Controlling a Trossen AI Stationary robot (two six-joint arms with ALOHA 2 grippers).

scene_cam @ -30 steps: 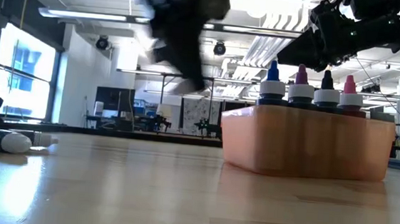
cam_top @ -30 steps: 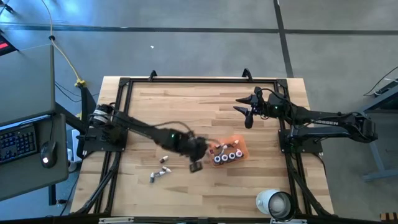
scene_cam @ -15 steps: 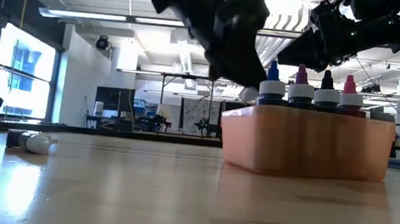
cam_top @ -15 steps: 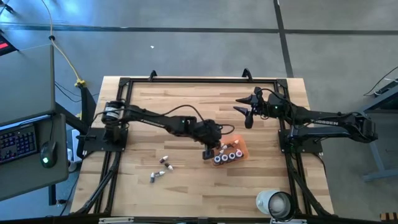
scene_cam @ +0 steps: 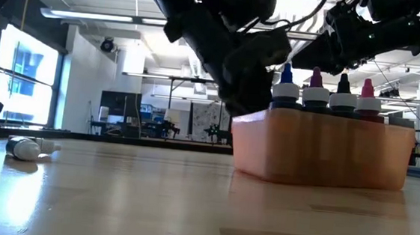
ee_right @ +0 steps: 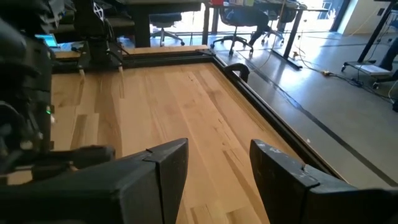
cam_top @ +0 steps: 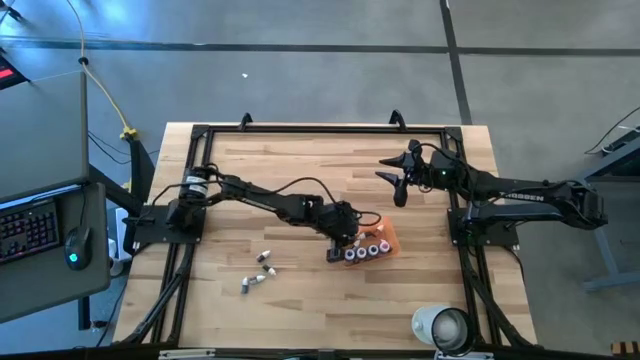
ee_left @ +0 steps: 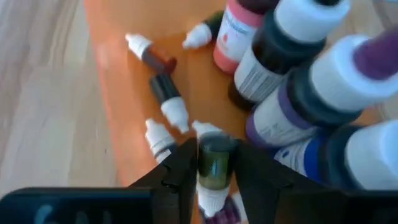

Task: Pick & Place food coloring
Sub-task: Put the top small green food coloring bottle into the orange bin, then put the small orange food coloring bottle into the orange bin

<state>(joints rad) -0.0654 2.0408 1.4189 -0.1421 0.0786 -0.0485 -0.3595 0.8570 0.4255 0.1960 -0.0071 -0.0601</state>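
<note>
- A pale wooden table (cam_top: 300,170) with a black frame is sitting in a large open workroom; the low view is looking across its glossy planks toward bright windows and desks far behind.
- The left gripper (ee_left: 214,171) is now hanging over the near-left edge of the orange tray (cam_top: 388,236); a second ago it was out over bare wood between the tray and the loose bottles, so the arm has been carrying a load across.
- A dark-bodied bottle (ee_left: 213,163) with a whitish cap is sitting between the left fingers (ee_left: 181,167). The jaws look to be easing apart around it, but I cannot tell whether they are still pinching it or already letting go.
- My reading: this is the drop-off, one more bottle being added to the tray.
- Inside the translucent tray, several small bottles (ee_left: 166,99) are lying on their sides, white pointed caps on dark and reddish bodies, smooth plastic. Bigger bottles (ee_left: 292,62) are standing upright in a row beside them, with printed labels.
- Three or so loose bottles (cam_top: 262,268) are still lying on the wood, well apart from the tray, so picking is not finished.
- The right gripper (ee_right: 214,165) is waiting above the far right of the table, fingers spread, holding nothing.
- A white round cup (cam_top: 441,325) is standing at the table's near edge.
</note>
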